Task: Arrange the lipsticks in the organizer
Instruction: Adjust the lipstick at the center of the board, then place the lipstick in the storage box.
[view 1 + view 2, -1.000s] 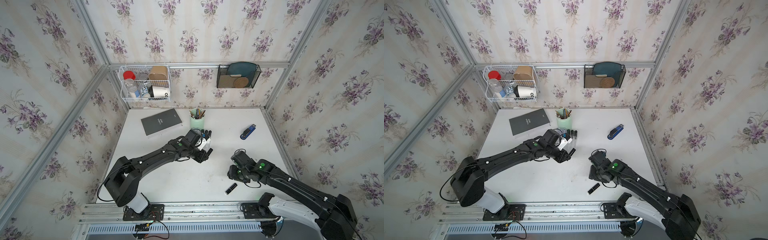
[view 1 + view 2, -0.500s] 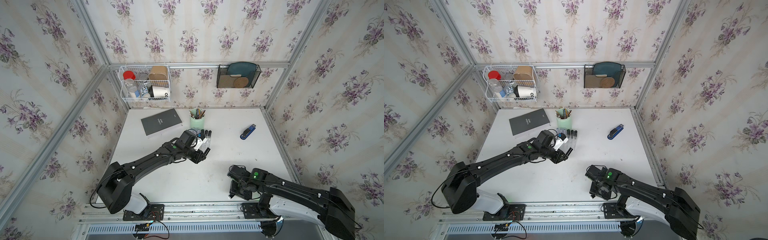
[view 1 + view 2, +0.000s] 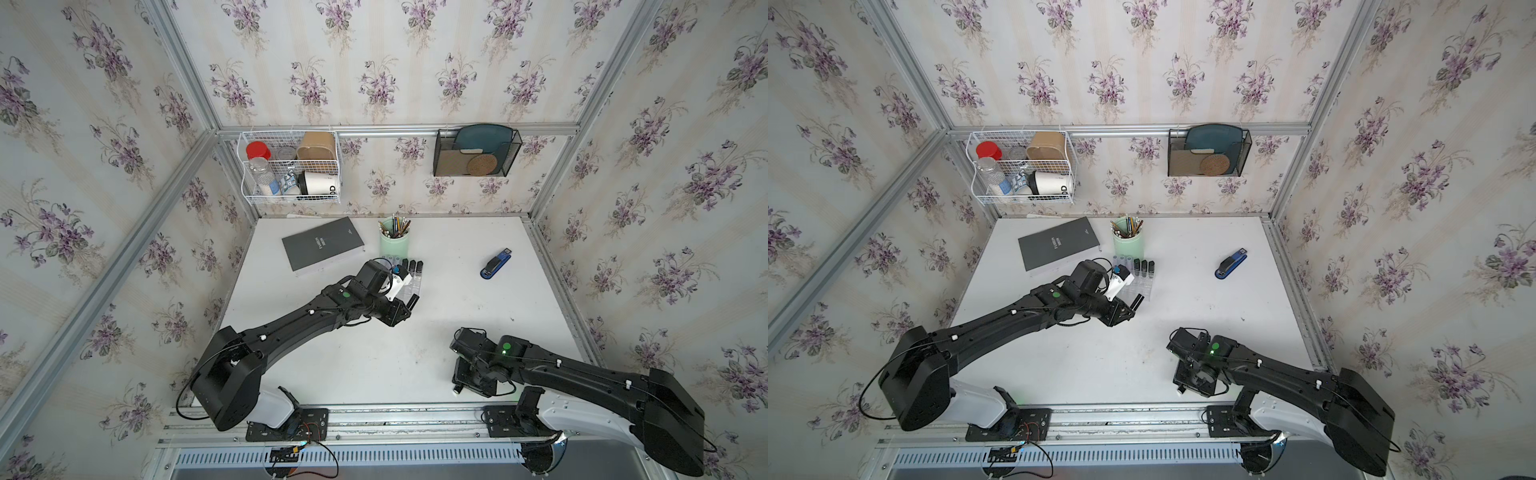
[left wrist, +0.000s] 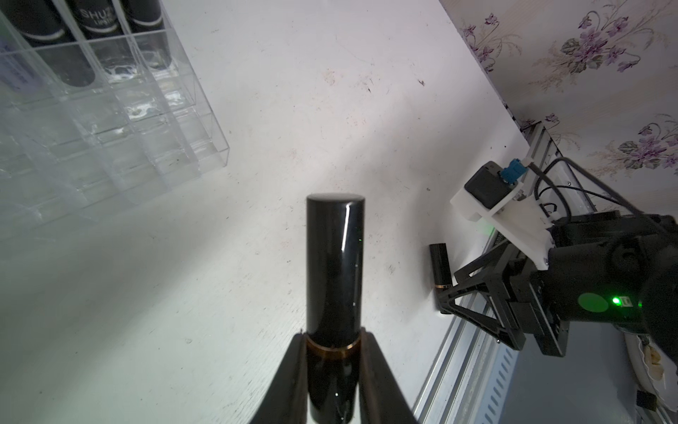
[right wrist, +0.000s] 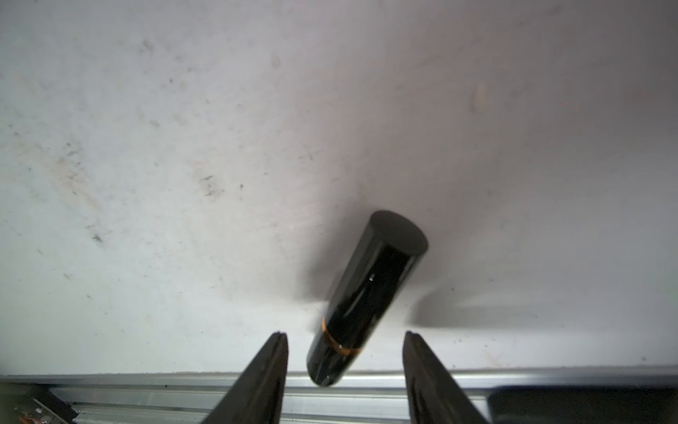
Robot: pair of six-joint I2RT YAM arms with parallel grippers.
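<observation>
My left gripper [image 4: 333, 332] is shut on a glossy black lipstick [image 4: 335, 264] with a gold band, held just in front of the clear organizer [image 4: 110, 121]. Both top views show that lipstick [image 3: 414, 300] [image 3: 1137, 301] beside the organizer [image 3: 412, 283]. Black lipsticks [image 3: 412, 266] and lilac ones [image 3: 395, 262] stand in its back cells. My right gripper [image 5: 344, 334] is open at the table's front edge. Another black lipstick [image 5: 367, 297] lies between its fingers, touching neither. In the top views the right gripper [image 3: 457, 387] hides most of it.
A mint-green pencil cup [image 3: 394, 243] stands right behind the organizer, with a dark book [image 3: 322, 249] to its left. A blue stapler [image 3: 495, 264] lies at the back right. The metal front rail [image 5: 367, 385] runs just under my right fingers.
My right arm has swung down to the front edge and now straddles the lipstick lying there. The left arm has barely shifted, still holding its lipstick.
</observation>
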